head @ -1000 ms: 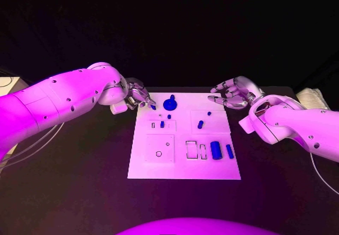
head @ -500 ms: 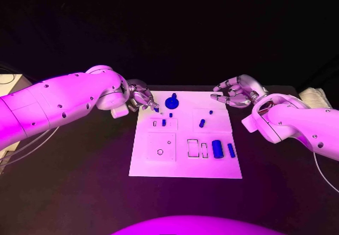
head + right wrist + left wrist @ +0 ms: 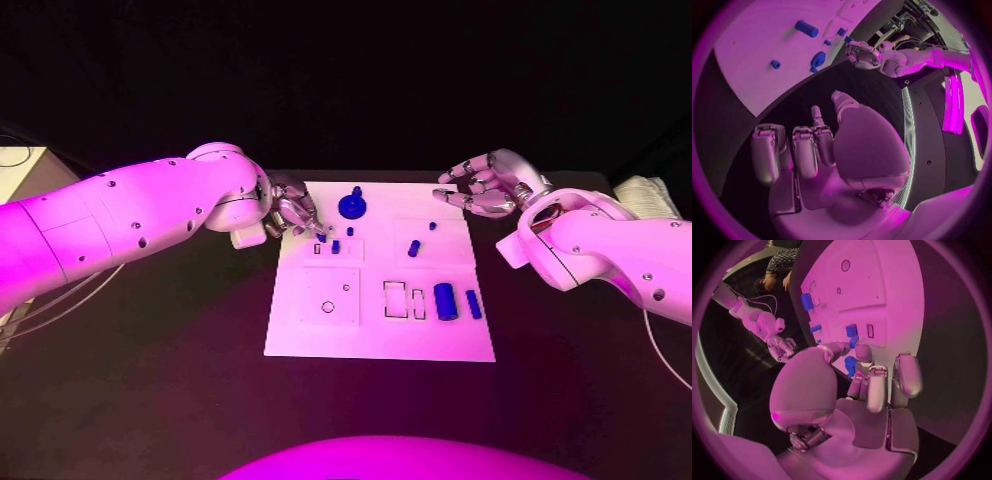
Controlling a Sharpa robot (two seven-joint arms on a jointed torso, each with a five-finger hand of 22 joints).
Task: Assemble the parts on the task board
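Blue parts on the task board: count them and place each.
8. One blue part held by the left hand, a round one at the far edge, two small ones beside the hand, two right of centre, two long ones near the right edge. Fingers may hide more.

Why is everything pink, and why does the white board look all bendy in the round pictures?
Head view: pink-purple light tints the task board and both arms, and the background is black. Left wrist view: a fisheye lens curves the board's straight edges behind the left hand. Right wrist view: same bending, with the right hand looming large.
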